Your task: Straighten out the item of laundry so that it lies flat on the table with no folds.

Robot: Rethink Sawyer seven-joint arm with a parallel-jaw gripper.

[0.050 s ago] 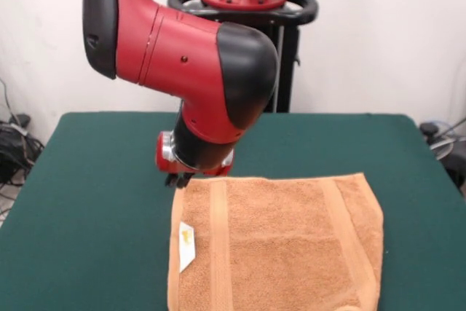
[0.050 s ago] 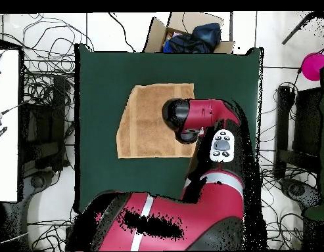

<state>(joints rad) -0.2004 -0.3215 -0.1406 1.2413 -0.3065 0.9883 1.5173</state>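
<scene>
The item of laundry (image 1: 277,245), an orange-tan towel with woven band stripes and a small white tag (image 1: 186,244), lies spread on the green table (image 1: 95,180), running off the front view's bottom edge. Its near right edge looks slightly rolled. My gripper (image 1: 178,178) is low at the towel's far left corner, mostly hidden by the red and black wrist. In the overhead view the arm (image 2: 197,118) covers the right edge of the towel (image 2: 154,121), and the gripper itself is hidden there.
A cardboard box (image 2: 190,36) with dark blue cloth in it stands just past the table's (image 2: 105,79) top edge in the overhead view. Cables lie on the floor on both sides. A pink object (image 2: 314,65) is at the upper right.
</scene>
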